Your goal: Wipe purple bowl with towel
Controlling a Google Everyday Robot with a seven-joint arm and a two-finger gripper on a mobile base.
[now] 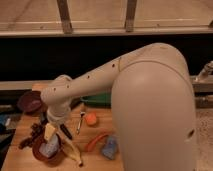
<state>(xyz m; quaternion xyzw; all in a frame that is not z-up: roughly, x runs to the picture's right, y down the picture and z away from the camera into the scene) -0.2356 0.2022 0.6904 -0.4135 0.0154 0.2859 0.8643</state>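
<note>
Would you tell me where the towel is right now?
In the camera view's lower left, the towel lies in the red bowl, just below the open gripper.

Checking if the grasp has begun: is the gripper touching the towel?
Cannot tell. In the camera view the gripper hangs directly over the towel, which lies in a bowl; they overlap, so neither contact nor gap shows plainly.

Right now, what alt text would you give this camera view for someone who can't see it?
A cream robot arm reaches over a wooden table, its open gripper above a reddish bowl holding a pale towel. A purple bowl sits behind; an orange ball and blue block lie nearby.
</note>
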